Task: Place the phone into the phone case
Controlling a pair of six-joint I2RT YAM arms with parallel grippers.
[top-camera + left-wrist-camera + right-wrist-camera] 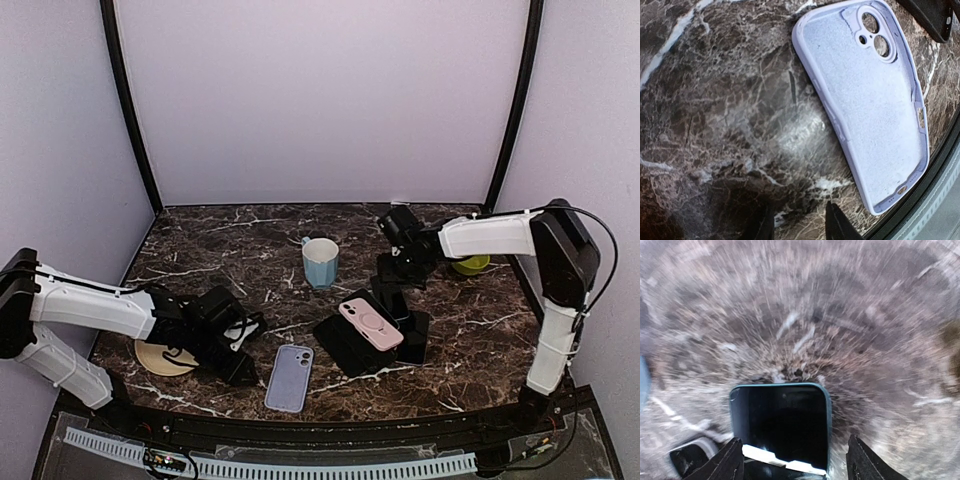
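Left wrist view: phone case (pixel 870 100), lilac, soft, hollow up; grip long rim. Left gripper (pixel 799 222) part-open, empty. Right gripper (pixel 795 460) straddles dark phone (pixel 782 422); grasp uncertain.

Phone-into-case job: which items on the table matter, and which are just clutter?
For the job:
- lavender phone case, empty, open side up
- teal-edged phone, dark screen; probably the one to fit

Lying about:
- pink phone, back up, on black slabs
- blue cup
- green bowl
- tan disc
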